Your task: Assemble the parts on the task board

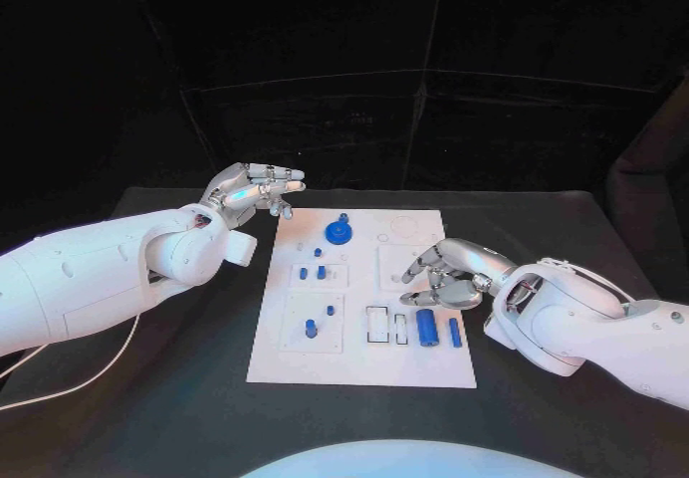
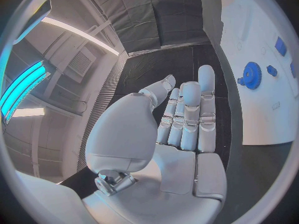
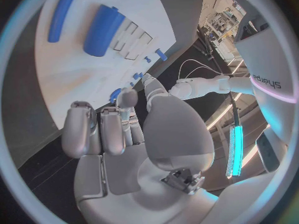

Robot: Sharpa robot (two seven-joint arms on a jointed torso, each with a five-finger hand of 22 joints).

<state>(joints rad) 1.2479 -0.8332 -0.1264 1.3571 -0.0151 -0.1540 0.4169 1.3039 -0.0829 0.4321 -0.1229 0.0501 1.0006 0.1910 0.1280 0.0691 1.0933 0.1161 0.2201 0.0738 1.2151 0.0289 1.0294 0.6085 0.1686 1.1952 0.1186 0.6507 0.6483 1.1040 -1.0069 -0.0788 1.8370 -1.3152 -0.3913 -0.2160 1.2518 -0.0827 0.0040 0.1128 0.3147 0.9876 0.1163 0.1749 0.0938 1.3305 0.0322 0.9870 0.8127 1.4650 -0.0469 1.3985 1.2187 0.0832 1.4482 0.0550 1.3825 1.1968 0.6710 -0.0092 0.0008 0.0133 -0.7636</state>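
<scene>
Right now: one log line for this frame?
left hand: open, off board | right hand: curled, empty, over task board | blue gear: on board

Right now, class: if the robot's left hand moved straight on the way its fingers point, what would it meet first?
Probably the blue gear near the far end of the white board. The left hand hovers beside that end with its fingers aimed across it. Its height above the board is unclear, so it might pass over the gear.
</scene>
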